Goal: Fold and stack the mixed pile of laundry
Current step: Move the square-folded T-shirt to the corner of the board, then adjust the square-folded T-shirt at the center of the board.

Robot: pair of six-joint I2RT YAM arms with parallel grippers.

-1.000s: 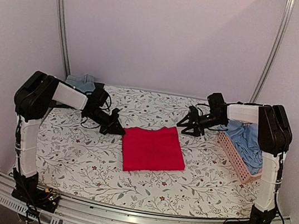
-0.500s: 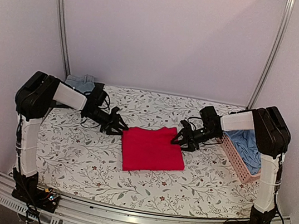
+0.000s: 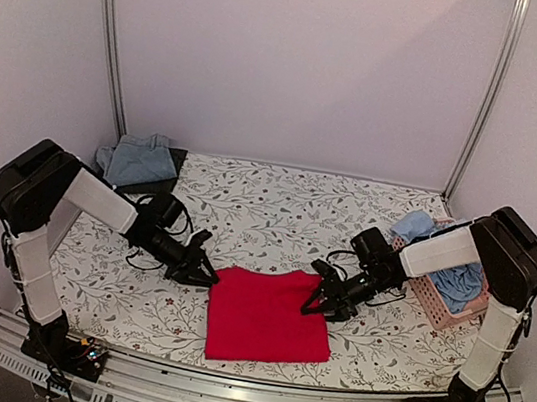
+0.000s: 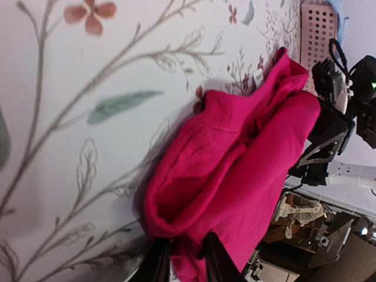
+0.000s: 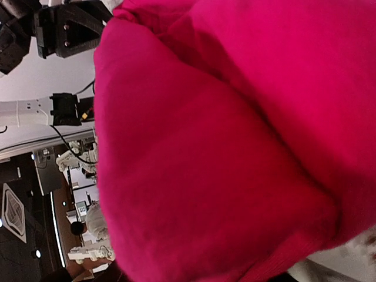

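1. I see the red garment [image 3: 267,314] lying folded into a rough rectangle on the table [image 3: 278,203], at the middle of the near edge. Its far edge runs left to right between the two grippers, and the whole piece is turned slightly. I cannot tell which axis is longer.
2. The left gripper [image 3: 202,274] is at the garment's far-left corner. In the left wrist view its fingers [image 4: 158,264] are opening at a bunched fold of the red cloth.
3. The right gripper [image 3: 319,303] is at the far-right corner. My right wrist view is filled with red cloth [image 5: 223,141], and that gripper is part open.
4. The light blue shirt [image 3: 459,280] is heaped in the pink basket [image 3: 435,307] at the right edge, spilling over its far end.
5. A grey-blue garment [image 3: 139,156] lies in the far-left corner, well apart from the red one.
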